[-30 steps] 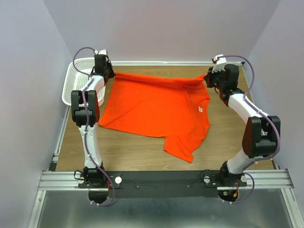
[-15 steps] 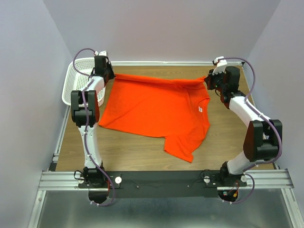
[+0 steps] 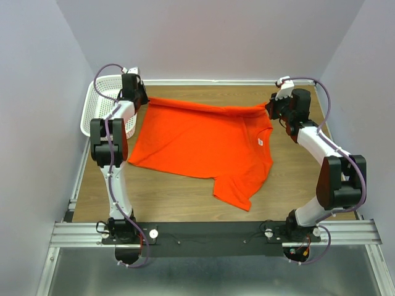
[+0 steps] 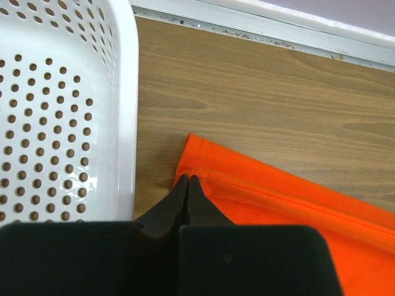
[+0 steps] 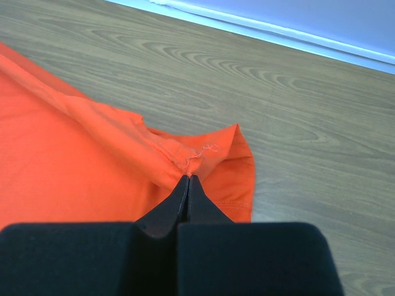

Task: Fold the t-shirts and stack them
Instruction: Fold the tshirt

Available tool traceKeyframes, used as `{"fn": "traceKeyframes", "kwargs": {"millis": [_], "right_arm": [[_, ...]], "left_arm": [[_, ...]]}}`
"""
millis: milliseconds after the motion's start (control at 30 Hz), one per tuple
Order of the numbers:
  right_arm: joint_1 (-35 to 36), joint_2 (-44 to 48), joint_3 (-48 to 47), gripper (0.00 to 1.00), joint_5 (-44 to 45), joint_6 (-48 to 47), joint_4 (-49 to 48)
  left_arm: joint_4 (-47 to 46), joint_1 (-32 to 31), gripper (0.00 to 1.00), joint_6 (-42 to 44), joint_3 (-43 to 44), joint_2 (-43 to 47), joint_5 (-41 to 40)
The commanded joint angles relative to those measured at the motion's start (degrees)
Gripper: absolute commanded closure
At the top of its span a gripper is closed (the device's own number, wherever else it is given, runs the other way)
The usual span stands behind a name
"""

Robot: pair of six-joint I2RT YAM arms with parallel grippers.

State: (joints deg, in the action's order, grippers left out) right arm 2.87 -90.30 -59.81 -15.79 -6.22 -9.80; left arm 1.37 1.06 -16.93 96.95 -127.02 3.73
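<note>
our left fingers [image 4: 170, 206] and right fingers [image 5: 170, 206] are both clamped on slim bits of shirt [image 3: 203, 145] edge, so we reckon pulling apart could slip it free.

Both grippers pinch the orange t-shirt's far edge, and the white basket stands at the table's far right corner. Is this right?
No: the top external view shows the white basket at the far left corner. The left gripper and right gripper do pinch the t-shirt at its far edge.
</note>
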Motion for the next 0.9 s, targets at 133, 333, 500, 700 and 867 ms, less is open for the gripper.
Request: {"fn": "traceKeyframes", "kwargs": {"millis": [133,333,500,700,867], "right_arm": [[-0.77,1.88,0.49,0.99,0.41,-1.25,-1.1],[-0.85,1.71,0.66,1.0,0.59,-1.25,-1.1],[-1.03,1.53,0.75,0.99,0.5,-1.25,-1.18],[-1.03,1.27,0.84,0.99,0.23,-1.16,-1.01],[-1.12,0.74,0.92,0.99,-0.12,-1.17,-1.01]], "left_arm": [[-2.95,0.79,1.0,1.63,-2.72,4.06,1.72],[-3.21,0.79,1.0,1.64,-3.61,4.76,1.99],[-3.3,0.79,1.0,1.72,-4.31,5.2,1.72],[-3.39,0.79,1.0,1.9,-5.27,6.26,1.55],[-3.47,0.79,0.98,2.08,-7.03,7.58,1.63]]}}
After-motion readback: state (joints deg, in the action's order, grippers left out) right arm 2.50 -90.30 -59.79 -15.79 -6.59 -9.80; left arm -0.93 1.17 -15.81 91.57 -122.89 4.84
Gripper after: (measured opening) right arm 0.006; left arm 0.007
